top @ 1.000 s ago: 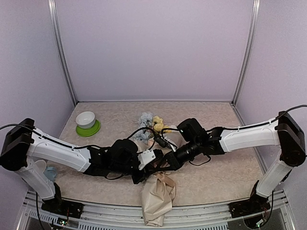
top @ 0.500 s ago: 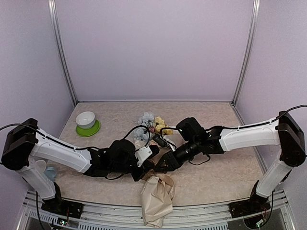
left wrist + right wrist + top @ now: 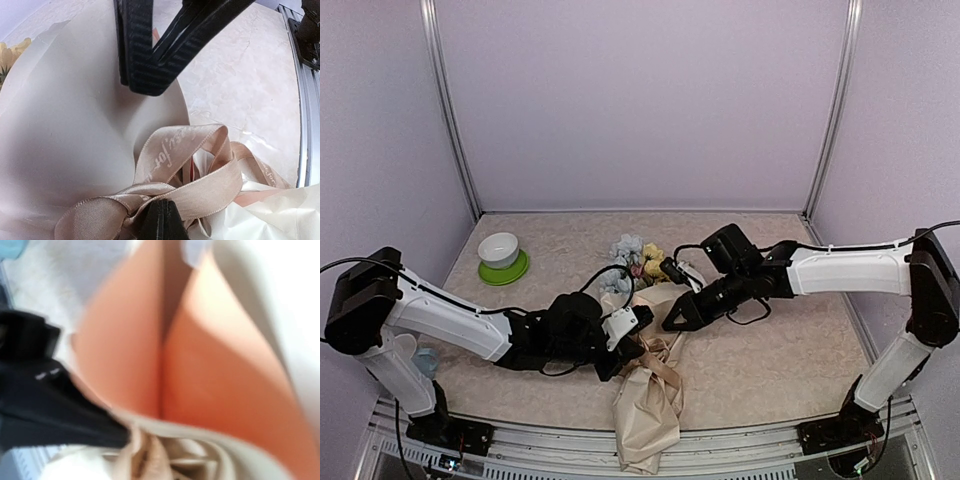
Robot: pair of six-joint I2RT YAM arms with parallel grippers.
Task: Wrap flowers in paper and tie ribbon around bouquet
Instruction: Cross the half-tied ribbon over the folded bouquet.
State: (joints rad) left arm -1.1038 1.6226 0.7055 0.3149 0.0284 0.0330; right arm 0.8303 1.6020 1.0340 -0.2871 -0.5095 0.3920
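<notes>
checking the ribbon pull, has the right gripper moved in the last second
Yes. The right gripper has drawn away from the near rail, farther up and right in the top view.

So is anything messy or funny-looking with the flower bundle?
Yes. The paper is crumpled, and its bottom end droops over the near edge of the table instead of lying flat. The ribbon sits on it in loose, lopsided loops, not a neat bow.
</notes>
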